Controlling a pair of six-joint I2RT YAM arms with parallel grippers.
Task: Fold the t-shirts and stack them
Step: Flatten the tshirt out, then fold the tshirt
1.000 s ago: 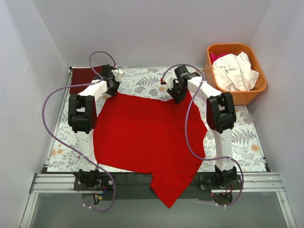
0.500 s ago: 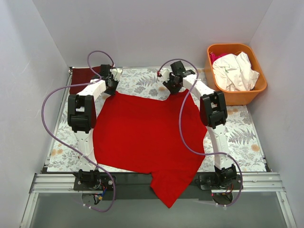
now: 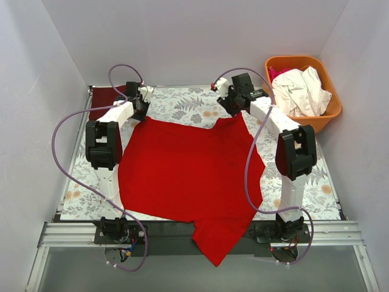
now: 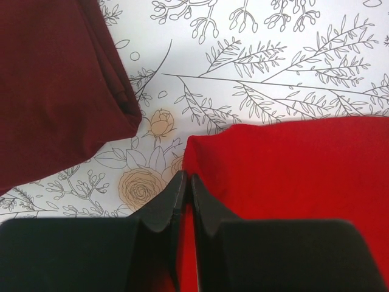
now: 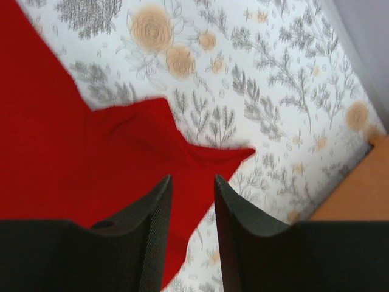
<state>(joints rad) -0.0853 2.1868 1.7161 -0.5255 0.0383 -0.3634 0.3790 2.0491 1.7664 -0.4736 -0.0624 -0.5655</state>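
1. Fingers [image 4: 164, 210] of the left gripper [image 4: 184, 182] are pressed together with only a hairline slit between them. They sit at the left edge of the far-left corner of the red t-shirt [image 3: 188, 170]. Whether any cloth is caught between them cannot be told.
2. Right gripper [image 5: 189, 185] has its jaws apart, with a clear gap between the two fingers, and holds nothing. It hangs over the shirt's far-right corner, which is rumpled into a small pointed flap.
3. Red t-shirt lies spread across the middle of the floral table cover [image 3: 182, 103].
   - Its far edge runs from one gripper to the other.
   - Its left edge lies close beside the left arm [image 3: 104, 143].
   - Its right edge runs just beside the right arm [image 3: 296, 152].
   - Its near part spills over the table's near edge and hangs in a point between the two arm bases.
4. Folded maroon shirt [image 4: 48, 91] lies in the far-left corner, just beside the left gripper. Only a narrow strip of patterned cover separates its edge from the red corner.
5. Orange basket [image 3: 304, 125] holding white clothes [image 3: 301, 91] sits at the far-right corner, near the right gripper. In the right wrist view, an orange patch shows at the lower right.
6. Open cover shows in three places:
   - along the far strip between the shirt's far edge and the back wall;
   - down the right side, between the shirt's right edge and the basket;
   - in a thinner band on the left.
7. Walls stand close on the left, back and right.
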